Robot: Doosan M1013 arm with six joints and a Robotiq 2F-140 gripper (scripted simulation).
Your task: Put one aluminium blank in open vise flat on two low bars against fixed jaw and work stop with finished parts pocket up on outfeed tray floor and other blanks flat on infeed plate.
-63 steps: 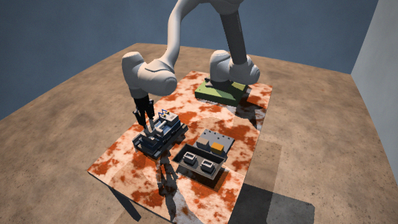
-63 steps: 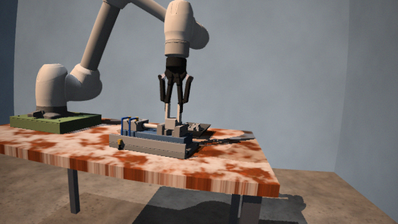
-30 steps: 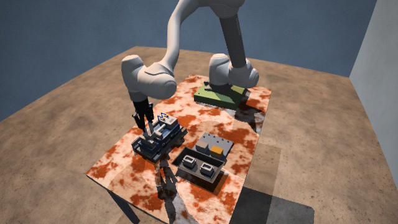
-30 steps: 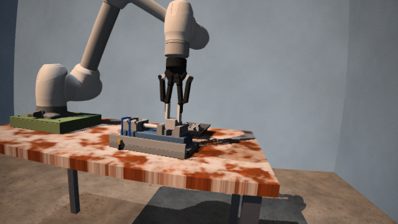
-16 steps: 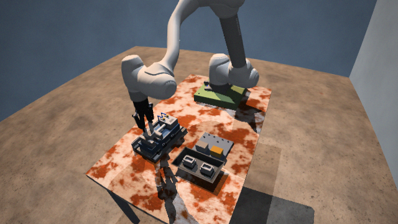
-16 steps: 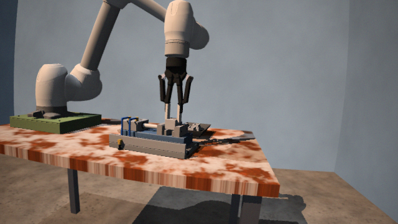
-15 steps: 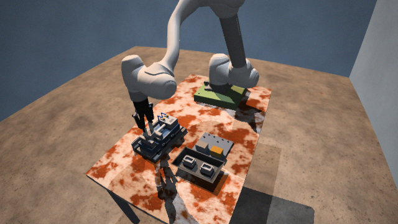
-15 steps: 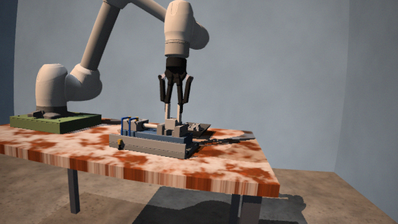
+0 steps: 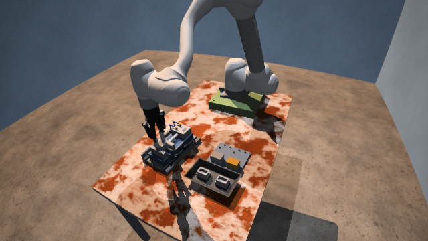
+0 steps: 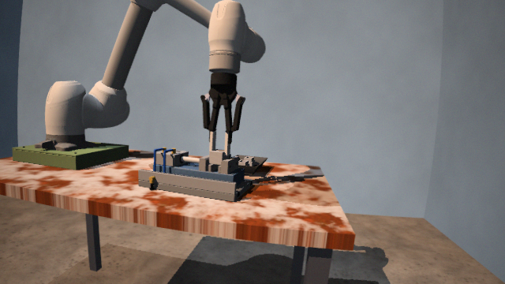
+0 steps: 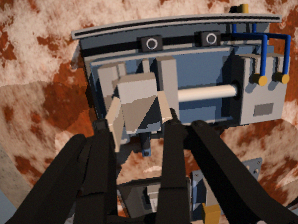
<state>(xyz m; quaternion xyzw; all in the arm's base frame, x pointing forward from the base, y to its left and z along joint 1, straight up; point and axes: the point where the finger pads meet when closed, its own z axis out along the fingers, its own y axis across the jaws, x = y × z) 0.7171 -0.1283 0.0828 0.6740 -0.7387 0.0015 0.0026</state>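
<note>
"The grey block [image 9: 162,152] [image 10: 218,157] [image 11: 136,107] is pictured pinched between the fingers of the hand [image 9: 160,144] [image 10: 220,150] [image 11: 140,104], at the opening of the vise [image 9: 172,158] [image 10: 189,185] [image 11: 202,65]."

"Is it seated?"

"It is framed by the two jaws, its top above theirs; its underside is hidden, so contact with the bars cannot be told."

"And the vise?"

"It is set near the desk's [image 9: 130,174] [image 10: 177,205] [image 11: 40,30] left long edge, as seen from above. The end block with blue hoses [image 9: 183,130] [image 10: 170,158] [image 11: 262,100] is turned toward the arm's base."

"What is shown nearer the right long edge?"

"A tray [image 9: 210,189], in which two hollowed parts [image 9: 203,173] are held apart, openings up. Just beside it, toward the base, a flat plate [image 9: 239,154] is seen, on which a pale block [image 9: 217,157] and a yellow block [image 9: 233,163] are stood side by side, a narrow gap left between them."
</note>
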